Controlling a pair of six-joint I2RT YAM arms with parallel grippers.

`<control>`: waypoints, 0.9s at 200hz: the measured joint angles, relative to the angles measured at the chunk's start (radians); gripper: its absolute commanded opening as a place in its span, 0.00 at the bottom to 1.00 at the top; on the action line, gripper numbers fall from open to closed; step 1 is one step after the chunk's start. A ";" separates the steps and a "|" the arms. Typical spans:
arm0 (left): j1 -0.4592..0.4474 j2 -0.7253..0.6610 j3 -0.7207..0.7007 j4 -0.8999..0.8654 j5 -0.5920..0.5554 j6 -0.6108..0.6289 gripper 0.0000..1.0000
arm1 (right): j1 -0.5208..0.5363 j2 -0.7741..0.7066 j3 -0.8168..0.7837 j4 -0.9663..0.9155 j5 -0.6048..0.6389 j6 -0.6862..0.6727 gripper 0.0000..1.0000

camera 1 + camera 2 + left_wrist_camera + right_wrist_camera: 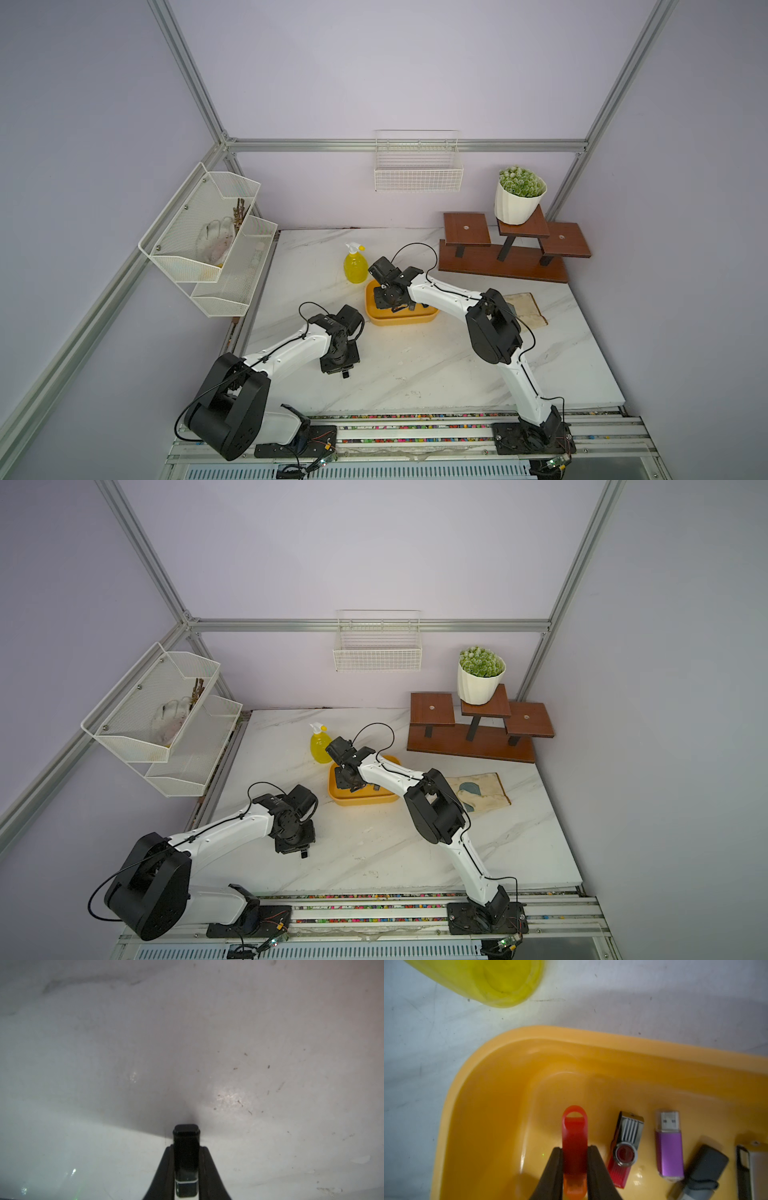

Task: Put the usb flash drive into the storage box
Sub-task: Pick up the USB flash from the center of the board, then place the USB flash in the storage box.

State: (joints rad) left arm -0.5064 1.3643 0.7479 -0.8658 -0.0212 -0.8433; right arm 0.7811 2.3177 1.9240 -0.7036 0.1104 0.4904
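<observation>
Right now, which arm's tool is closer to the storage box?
Right. The right tool hangs over the storage box, gripping a red flash drive; the left tool is apart, over the tabletop, gripping a black flash drive.

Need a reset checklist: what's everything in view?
table: one, white marble, under everything
storage box: one, yellow-orange, table centre
loose flash drives: four, red-silver, purple, grey, silver, in box
spray bottle: one, yellow, behind box
glove: one, tan, right of box
plant stand: one, brown wood, back right
potted plant: one, white pot, on stand
wire basket: one, white, back wall
mesh rack: one, white, left wall
left gripper: shut on black flash drive, above bare table
right gripper: shut on red flash drive, over box
</observation>
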 measured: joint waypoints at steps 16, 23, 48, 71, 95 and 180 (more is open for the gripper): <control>0.000 -0.005 0.010 -0.008 -0.003 0.002 0.00 | -0.002 0.013 0.008 -0.002 -0.001 -0.006 0.00; 0.000 -0.007 0.014 -0.013 -0.005 0.002 0.00 | -0.002 0.017 0.012 -0.002 -0.001 -0.008 0.00; 0.000 -0.008 0.025 -0.029 -0.012 0.008 0.00 | -0.005 0.024 0.029 -0.005 -0.001 -0.014 0.06; 0.000 -0.010 0.046 -0.050 -0.020 0.019 0.00 | -0.005 0.024 0.039 -0.004 0.002 -0.021 0.10; 0.000 -0.013 0.090 -0.079 -0.035 0.029 0.00 | -0.007 0.024 0.040 -0.006 0.006 -0.023 0.15; 0.002 -0.041 0.160 -0.132 -0.063 0.055 0.00 | -0.011 0.034 0.040 -0.009 0.014 -0.027 0.38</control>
State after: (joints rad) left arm -0.5045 1.3235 0.9081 -0.9981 -0.0845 -0.7887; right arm 0.7700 2.3512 1.9636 -0.7128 0.1249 0.4633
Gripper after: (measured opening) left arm 0.179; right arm 0.353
